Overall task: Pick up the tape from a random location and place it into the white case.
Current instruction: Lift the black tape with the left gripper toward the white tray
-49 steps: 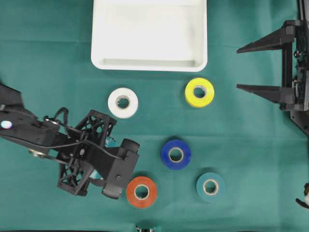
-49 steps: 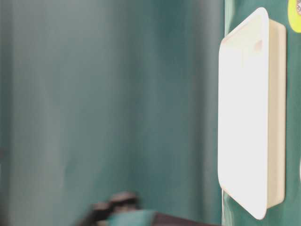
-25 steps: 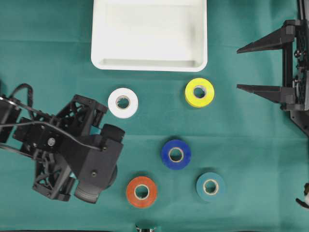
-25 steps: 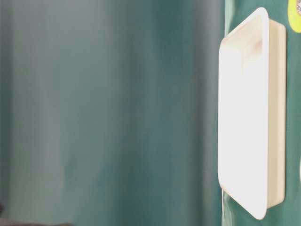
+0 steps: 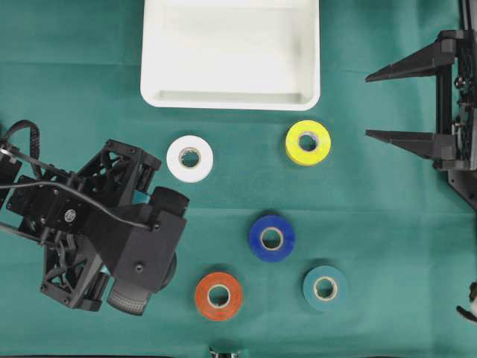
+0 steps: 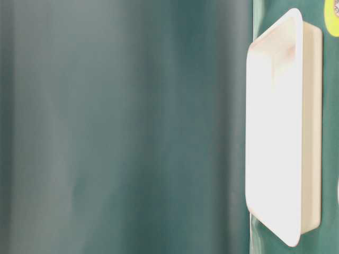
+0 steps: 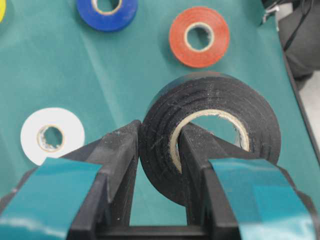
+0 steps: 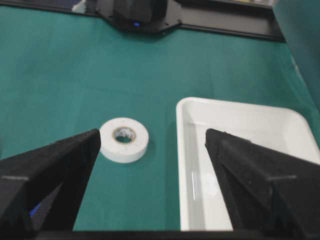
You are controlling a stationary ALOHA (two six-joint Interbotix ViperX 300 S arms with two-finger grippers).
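Black tape [image 7: 212, 132] sits clamped through its core by the left gripper [image 7: 159, 155], lifted and ready to carry far-right to the white case [image 5: 231, 95], while the right gripper [image 5: 380, 104] idles spread.

No readable text, labels, brands or numbers in any view. Tape rolls, the case [image 5: 230, 52] and both arms carry no legible marking.
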